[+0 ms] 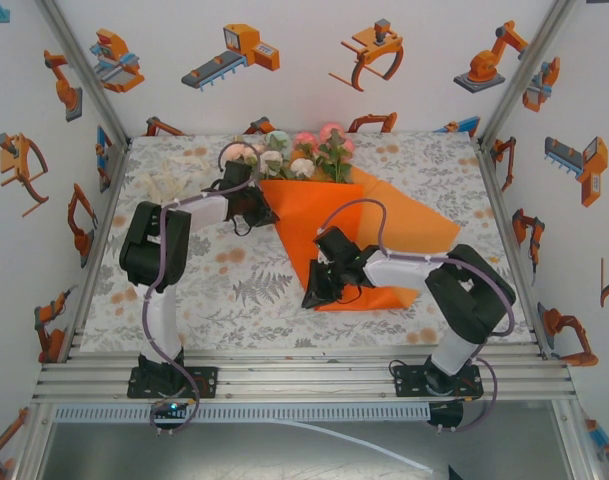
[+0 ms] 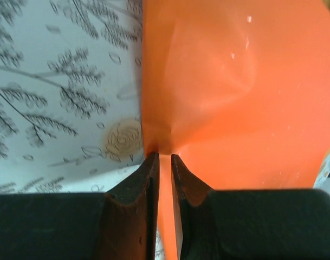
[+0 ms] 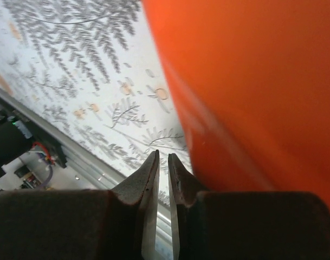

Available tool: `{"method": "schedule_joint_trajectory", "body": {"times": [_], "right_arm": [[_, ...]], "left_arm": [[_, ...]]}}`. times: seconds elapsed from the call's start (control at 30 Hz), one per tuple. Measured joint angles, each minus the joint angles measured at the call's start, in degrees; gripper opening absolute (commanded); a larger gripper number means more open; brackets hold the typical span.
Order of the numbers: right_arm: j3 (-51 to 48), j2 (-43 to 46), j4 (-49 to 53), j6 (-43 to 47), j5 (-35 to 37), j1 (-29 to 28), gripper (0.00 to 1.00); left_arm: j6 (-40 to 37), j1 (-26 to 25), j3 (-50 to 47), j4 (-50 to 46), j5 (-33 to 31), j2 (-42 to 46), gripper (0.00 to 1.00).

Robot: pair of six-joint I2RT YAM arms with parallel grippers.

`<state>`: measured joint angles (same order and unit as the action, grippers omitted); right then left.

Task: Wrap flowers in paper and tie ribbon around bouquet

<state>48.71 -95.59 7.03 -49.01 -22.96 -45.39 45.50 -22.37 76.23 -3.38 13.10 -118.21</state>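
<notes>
My left claw (image 2: 165, 158) is pinched on the left edge of the paper (image 1: 384, 225), with a sliver of orange caught between its jaws. The paper lies folded over the flowers (image 1: 302, 155), whose heads poke out at the far side of the worktop (image 1: 234, 290). My right claw (image 3: 162, 156) sits by the paper's near tip, jaws almost together; I can't tell whether it grips anything.
</notes>
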Motion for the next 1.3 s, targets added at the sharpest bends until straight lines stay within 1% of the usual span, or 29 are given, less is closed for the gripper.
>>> {"method": "schedule_joint_trajectory", "body": {"times": [0.17,0.23,0.33,0.43,0.5,0.57,0.63,0.73,0.8,0.9,0.97,1.03,1.07,1.13,1.2,1.23,1.27,1.3], "right_arm": [[-2.6,5.3,-1.6,0.1,0.7,3.6,0.17],[-3.3,4.2,-1.6,0.9,1.5,4.9,0.17],[-3.8,0.7,-1.8,1.9,1.3,5.1,0.17],[-4.0,0.7,-1.8,2.2,0.8,5.4,0.17],[-3.9,1.4,-0.2,2.6,1.8,5.7,0.17],[-3.8,3.2,2.9,3.4,3.6,5.9,0.18],[-3.8,5.8,5.7,4.2,4.8,5.9,0.18],[-3.7,9.4,6.3,4.7,4.4,5.3,0.19],[-3.7,10.4,5.3,4.8,4.2,4.9,0.19],[-3.7,10.0,5.2,5.0,5.1,5.2,0.18],[-3.7,9.5,6.4,5.7,5.7,6.6,0.19],[-3.6,10.1,9.1,7.5,6.4,9.5,0.20],[-3.6,11.2,10.7,8.5,6.9,11.2,0.22],[-3.6,15.4,13.7,10.9,7.9,14.9,0.31],[-3.4,21.8,16.2,13.6,9.9,18.6,0.41],[-3.2,24.7,17.2,14.8,11.7,20.2,0.62],[-2.9,28.0,18.2,16.1,14.2,22.1,0.78],[-2.7,31.0,19.3,16.9,17.8,24.3,0.87]], "left_arm": [[-0.6,0.8,-0.3,0.0,0.0,0.3,0.21],[-0.8,0.7,-1.9,0.1,0.2,1.5,0.21],[-0.8,0.7,-5.6,-0.1,0.5,4.5,0.21],[-1.0,0.5,-9.8,-0.6,0.6,9.2,0.24],[-1.2,0.0,-12.2,-1.7,0.6,13.0,0.26],[-1.5,-1.5,-14.0,-3.1,0.0,17.4,0.26],[-1.5,-4.6,-15.1,-3.7,-0.4,21.5,0.26],[-1.2,-9.4,-15.5,-3.3,-0.4,24.0,0.27],[-1.0,-12.1,-15.5,-2.9,-0.6,23.3,0.27],[-1.0,-15.1,-13.6,-3.4,-1.3,19.2,0.27],[-1.1,-16.9,-10.8,-4.2,-1.8,15.4,0.26],[-1.7,-18.6,-7.6,-5.7,-2.2,12.3,0.27],[-2.2,-19.5,-6.0,-6.5,-2.4,11.2,0.27],[-3.0,-21.5,-3.8,-7.5,-2.8,10.2,0.28],[-3.5,-23.4,-2.0,-8.0,-2.8,10.0,0.28],[-3.7,-24.2,-1.3,-8.1,-2.8,9.9,0.28],[-3.8,-25.0,-0.4,-8.2,-2.8,9.6,0.28],[-3.8,-25.6,0.5,-8.2,-2.7,9.1,0.28]]}}
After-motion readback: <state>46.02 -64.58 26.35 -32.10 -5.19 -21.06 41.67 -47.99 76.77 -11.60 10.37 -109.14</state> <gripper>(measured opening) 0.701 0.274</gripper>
